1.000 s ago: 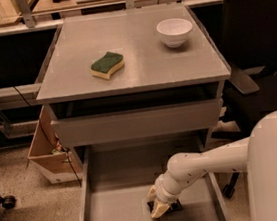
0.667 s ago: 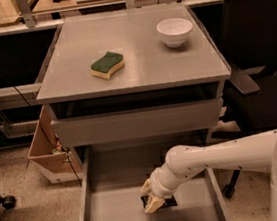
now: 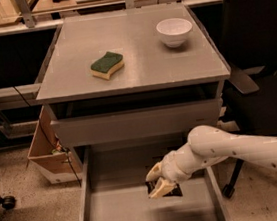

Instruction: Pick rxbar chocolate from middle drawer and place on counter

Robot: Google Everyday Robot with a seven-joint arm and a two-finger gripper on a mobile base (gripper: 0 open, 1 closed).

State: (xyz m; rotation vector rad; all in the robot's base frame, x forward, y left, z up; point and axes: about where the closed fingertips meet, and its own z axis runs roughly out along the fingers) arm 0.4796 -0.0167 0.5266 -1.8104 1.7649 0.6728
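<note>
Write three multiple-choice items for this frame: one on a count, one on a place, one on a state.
1. How many things lie on the counter?
A) one
B) two
C) four

2. Where is the gripper?
A) over the counter
B) up above the lower drawer's floor, holding the dark snack bar
C) out of sight

3. The lower drawer is:
A) pulled out
B) pushed shut
C) taken off

Answers:
1 B, since only a sponge and a bowl sit there.
2 B, since the arm has lifted the bar off the drawer's floor.
3 A, since the drawer's bare floor shows in front of the cabinet.
</note>
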